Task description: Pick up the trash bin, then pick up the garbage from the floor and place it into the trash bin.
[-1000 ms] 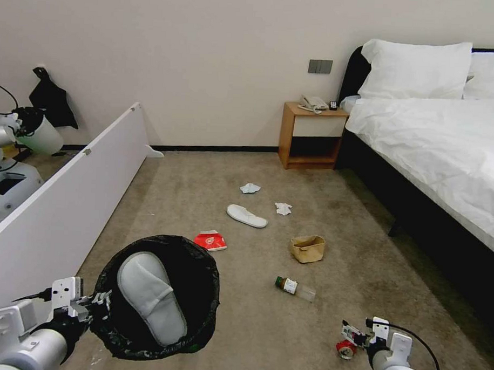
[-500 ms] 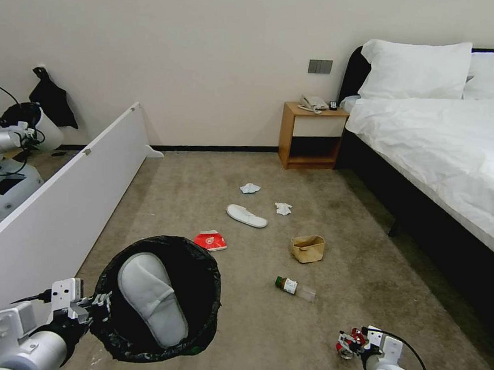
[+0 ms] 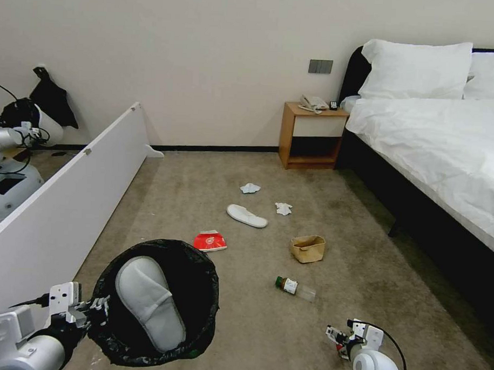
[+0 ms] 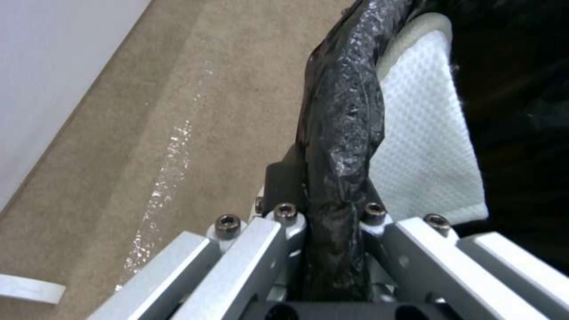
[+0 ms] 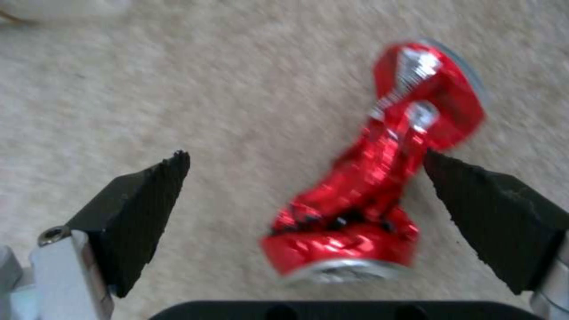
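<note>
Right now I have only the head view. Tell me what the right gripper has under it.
Observer: The right gripper is open over a crushed red can lying on the carpet, between the fingers and nearer one pad.
Operator: Confirm the left grip on the bin.
Observer: The left gripper is shut on the trash bin, pinching the black bag folded over its rim.
Operator: Report what sits against that rim inside.
Observer: A white slipper with a waffle weave lies in the bin close to the pinched rim.
</note>
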`<state>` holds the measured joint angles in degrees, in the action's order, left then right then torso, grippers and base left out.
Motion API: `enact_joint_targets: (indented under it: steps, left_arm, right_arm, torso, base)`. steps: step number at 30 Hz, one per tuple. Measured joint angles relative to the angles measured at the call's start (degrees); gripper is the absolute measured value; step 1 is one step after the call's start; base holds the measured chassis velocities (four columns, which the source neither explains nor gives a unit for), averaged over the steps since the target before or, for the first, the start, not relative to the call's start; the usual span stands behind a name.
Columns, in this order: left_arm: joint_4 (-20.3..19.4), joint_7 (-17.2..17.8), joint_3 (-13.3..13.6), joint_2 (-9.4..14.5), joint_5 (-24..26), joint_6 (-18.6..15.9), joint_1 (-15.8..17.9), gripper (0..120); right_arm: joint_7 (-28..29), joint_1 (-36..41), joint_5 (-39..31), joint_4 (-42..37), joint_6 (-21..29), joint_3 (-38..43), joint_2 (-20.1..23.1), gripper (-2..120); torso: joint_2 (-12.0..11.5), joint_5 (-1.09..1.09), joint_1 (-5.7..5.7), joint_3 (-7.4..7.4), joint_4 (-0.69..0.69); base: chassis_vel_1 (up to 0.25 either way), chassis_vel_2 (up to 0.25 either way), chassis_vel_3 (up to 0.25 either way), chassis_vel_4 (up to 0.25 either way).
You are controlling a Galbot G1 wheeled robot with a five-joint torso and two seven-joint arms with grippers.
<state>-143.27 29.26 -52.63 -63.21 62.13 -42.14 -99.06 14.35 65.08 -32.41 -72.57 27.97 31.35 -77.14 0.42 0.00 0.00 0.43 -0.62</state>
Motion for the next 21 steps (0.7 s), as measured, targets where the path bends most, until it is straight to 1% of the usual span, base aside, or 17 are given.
enact_joint_targets:
  steps: [3, 10, 11, 12, 13, 14, 15, 16, 17, 18, 19, 20, 21]
  left_arm:
    - [0.0, 0.05, 0.02, -0.2, -0.11, 0.0, -0.07, 3]
    - [0.0, 0.19, 0.06, -0.24, -0.19, 0.0, -0.16, 3]
    - [0.0, 0.23, 0.06, -0.27, -0.2, 0.0, -0.17, 3]
    - [0.0, 0.23, 0.06, -0.27, -0.2, 0.0, -0.17, 3]
    - [0.0, 0.28, 0.06, -0.34, -0.2, 0.0, -0.19, 3]
    - [0.0, 0.3, 0.07, -0.38, -0.21, 0.0, -0.21, 3]
    - [0.0, 0.35, 0.08, -0.46, -0.24, 0.0, -0.28, 3]
    - [0.0, 0.35, 0.08, -0.46, -0.24, 0.0, -0.28, 3]
    - [0.0, 0.36, 0.08, -0.48, -0.25, 0.0, -0.32, 3]
    - [0.0, 0.38, 0.08, -0.5, -0.27, 0.0, -0.36, 3]
    - [0.0, 0.4, 0.06, -0.51, -0.28, 0.0, -0.37, 3]
    - [0.0, 0.4, 0.06, -0.51, -0.28, 0.0, -0.37, 3]
    - [0.0, 0.42, 0.02, -0.51, -0.28, 0.0, -0.37, 3]
  right_arm:
    - [0.89, 0.03, -0.06, 0.99, 0.67, 0.7, 0.04, 95]
    - [0.91, -0.09, -0.32, 2.19, 0.88, 1.04, 0.03, 92]
    - [0.88, -0.37, -0.33, 2.78, 0.88, 1.07, -0.02, 86]
    - [0.88, -0.37, -0.33, 2.78, 0.88, 1.07, -0.02, 86]
    - [0.63, -0.7, -0.37, 3.44, 0.89, 1.08, -0.05, 81]
    - [0.57, -0.85, -0.4, 3.72, 0.89, 1.08, -0.07, 80]
    - [0.44, -1.35, -0.52, 4.42, 0.9, 1.08, -0.15, 73]
    - [0.44, -1.35, -0.52, 4.42, 0.9, 1.08, -0.15, 73]
    - [0.39, -1.54, -0.61, 4.64, 0.92, 1.08, -0.16, 71]
    - [0.35, -1.86, -0.75, 5.04, 1.01, 1.09, -0.17, 65]
    - [0.34, -2.24, -1.13, 5.58, 1.22, 1.12, -0.2, 59]
    - [0.34, -2.24, -1.13, 5.58, 1.22, 1.12, -0.2, 59]
    - [0.33, -2.59, -1.33, 6.06, 1.3, 1.06, -0.22, 52]
  torso:
    - [0.0, 0.0, 0.0, 0.0, -0.01]
    - [0.0, 0.0, 0.0, 0.0, -0.01]
    - [0.0, 0.0, 0.0, 0.0, -0.01]
    - [0.0, 0.0, 0.0, 0.0, -0.01]
    - [0.0, 0.0, 0.0, 0.0, 0.0]
    - [0.0, 0.0, 0.0, 0.0, 0.0]
    - [0.0, 0.0, 0.0, 0.0, 0.0]
    - [0.0, 0.0, 0.0, 0.0, 0.0]
    - [0.0, 0.0, 0.0, 0.0, -0.01]
    - [0.0, -0.01, 0.0, 0.0, 0.0]
    - [0.0, -0.06, 0.0, -0.01, -0.04]
    - [0.0, -0.06, 0.0, -0.01, -0.04]
    - [0.0, -0.07, 0.0, -0.01, -0.05]
  base:
    - [0.0, 0.0, 0.0, 0.0]
    - [0.0, 0.0, 0.0, 0.0]
    - [0.0, 0.0, 0.0, 0.0]
    - [0.0, 0.0, 0.0, 0.0]
    - [0.0, 0.0, 0.0, 0.0]
    - [0.0, 0.0, 0.0, 0.0]
    - [0.0, 0.0, 0.0, 0.0]
    - [0.0, 0.0, 0.0, 0.0]
    - [0.0, 0.0, 0.0, 0.0]
    - [0.0, 0.0, 0.0, 0.0]
    - [0.0, 0.0, 0.0, 0.0]
    - [0.0, 0.0, 0.0, 0.0]
    - [0.0, 0.0, 0.0, 0.0]
